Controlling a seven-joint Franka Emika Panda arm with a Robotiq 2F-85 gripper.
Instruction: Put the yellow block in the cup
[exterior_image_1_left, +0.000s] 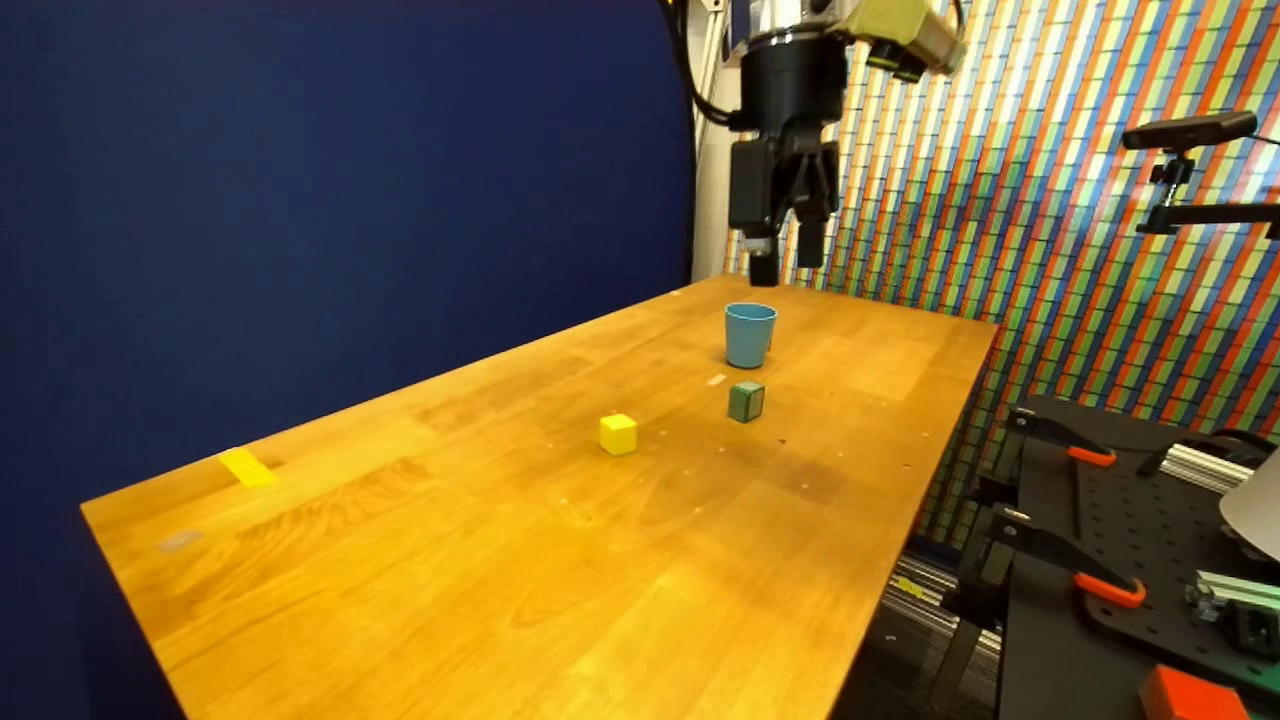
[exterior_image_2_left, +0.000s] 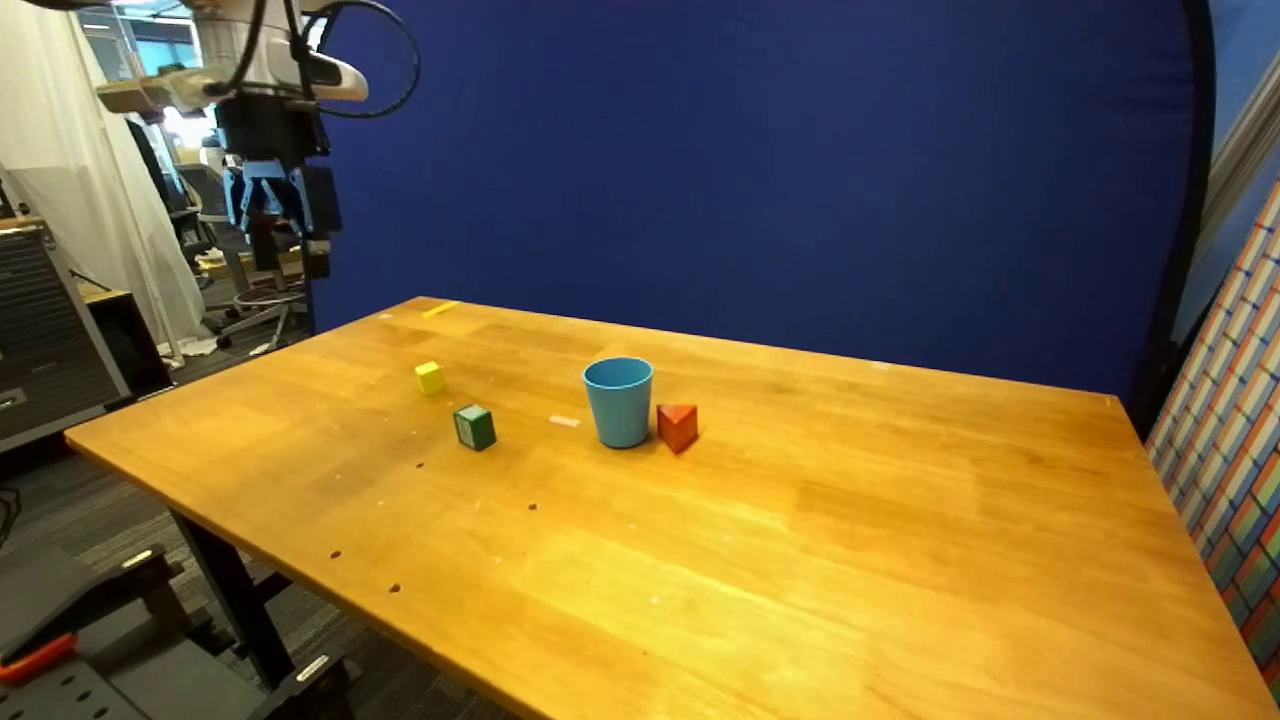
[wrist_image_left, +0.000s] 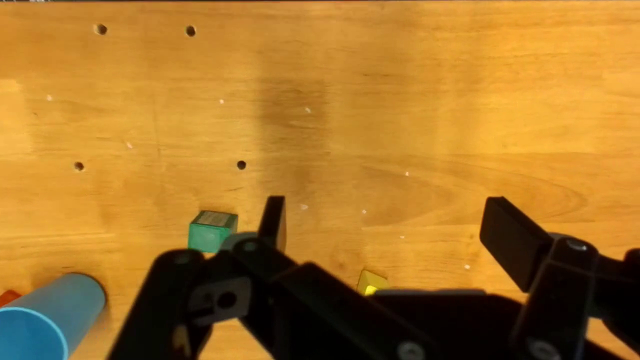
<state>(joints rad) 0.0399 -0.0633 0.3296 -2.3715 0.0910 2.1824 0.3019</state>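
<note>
Yellow block (exterior_image_1_left: 618, 435) rests on the wooden table (exterior_image_1_left: 480, 590), apart from the green block (exterior_image_1_left: 746, 402) and outside the upright blue cup (exterior_image_1_left: 748, 342) (a red wedge (exterior_image_2_left: 677, 428) stands just beside the cup in an exterior view). Above the table the gripper (exterior_image_1_left: 788, 258) hangs, jaws spread wide.
</note>
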